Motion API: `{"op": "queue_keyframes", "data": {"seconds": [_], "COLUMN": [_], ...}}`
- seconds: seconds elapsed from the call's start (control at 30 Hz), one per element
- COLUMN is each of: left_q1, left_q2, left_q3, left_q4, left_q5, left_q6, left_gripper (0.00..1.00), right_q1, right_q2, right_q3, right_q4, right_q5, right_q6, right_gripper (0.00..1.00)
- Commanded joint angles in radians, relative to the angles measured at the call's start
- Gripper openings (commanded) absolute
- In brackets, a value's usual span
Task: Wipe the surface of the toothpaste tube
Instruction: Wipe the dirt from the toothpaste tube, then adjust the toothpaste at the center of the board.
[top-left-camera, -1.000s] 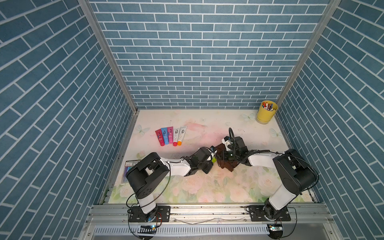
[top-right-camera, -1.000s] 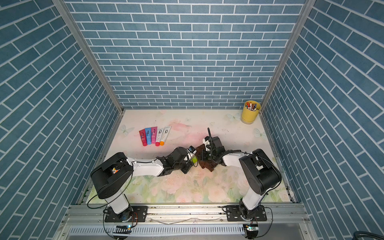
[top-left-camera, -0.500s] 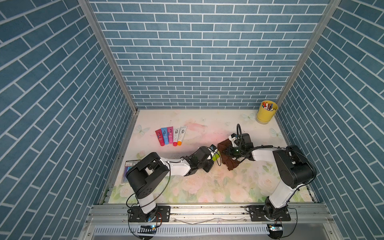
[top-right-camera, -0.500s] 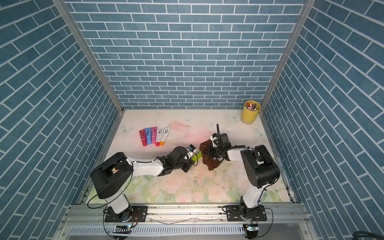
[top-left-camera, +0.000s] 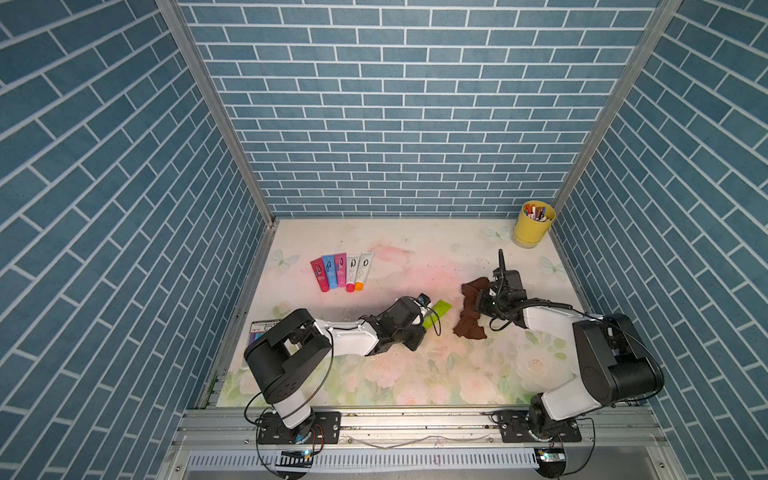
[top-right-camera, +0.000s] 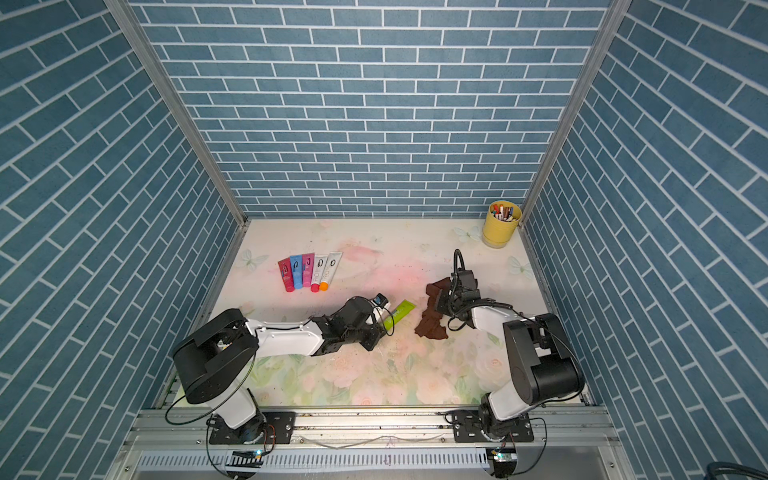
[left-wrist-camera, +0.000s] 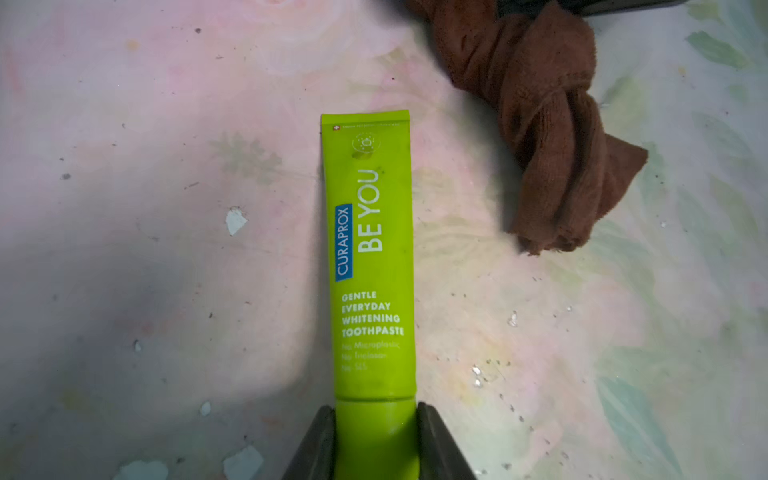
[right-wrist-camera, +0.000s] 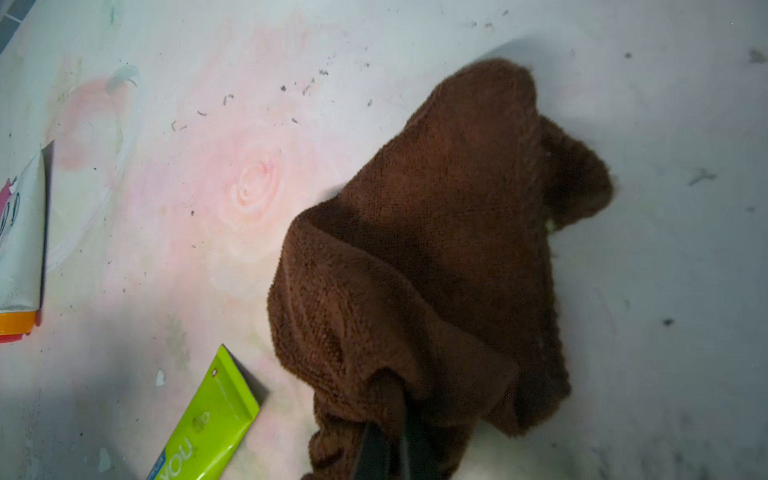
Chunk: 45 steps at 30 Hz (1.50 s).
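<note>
On the middle of the floral table (top-left-camera: 415, 374) the brown cloth (top-left-camera: 468, 324), pinched in the closed right gripper (right-wrist-camera: 392, 436), is laid just right of the toothpaste tube (top-left-camera: 439, 309), apart from it. The cap of the tube is flanked by the jaws of the left gripper (left-wrist-camera: 375, 409), but whether it is gripped cannot be told. No wiping contact is seen, so the wiping is judged not finished.

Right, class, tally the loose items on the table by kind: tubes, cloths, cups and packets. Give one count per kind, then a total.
Tubes: 6, the row of five tubes plus the green toothpaste tube
Cloths: 1, the brown cloth
Cups: 1, the yellow cup holding pens
Packets: 1, the flat packet
Total: 9
</note>
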Motion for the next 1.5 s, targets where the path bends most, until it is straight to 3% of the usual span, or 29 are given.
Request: {"op": "queue_keyframes", "data": {"seconds": [0.0,0.17,0.27,0.37,0.53,0.83,1.03,1.47], "left_q1": [-0.013,-0.013,-0.011,0.018,0.099,0.198,0.198,0.189], "left_q2": [-0.023,-0.029,-0.015,0.008,0.070,0.152,0.185,0.237], "left_q3": [0.000,0.049,0.110,0.163,0.249,0.271,0.282,0.306], "left_q4": [-0.030,-0.028,-0.084,-0.121,-0.156,-0.208,-0.188,-0.227], "left_q5": [0.085,0.206,0.191,0.161,0.209,0.363,0.434,0.416], "left_q6": [-0.076,-0.110,-0.098,-0.093,-0.105,-0.053,-0.066,-0.056], "left_gripper": [0.55,0.66,0.67,0.64,0.56,0.28,0.29,0.35], "right_q1": [-0.001,-0.003,-0.002,-0.002,-0.002,-0.002,-0.002,-0.002], "right_q2": [-0.038,-0.071,-0.101,-0.131,-0.138,-0.170,-0.168,-0.172], "right_q3": [-0.024,-0.033,-0.039,-0.046,-0.047,-0.062,-0.061,-0.062], "right_q4": [-0.051,-0.060,-0.076,-0.086,-0.087,-0.073,-0.068,-0.061], "right_q5": [0.026,0.001,0.000,0.003,-0.010,-0.054,-0.077,-0.095], "right_q6": [-0.014,-0.016,-0.019,-0.022,-0.023,-0.031,-0.031,-0.029], "right_gripper": [0.00,0.00,0.00,0.00,0.00,0.00,0.00,0.00]}}
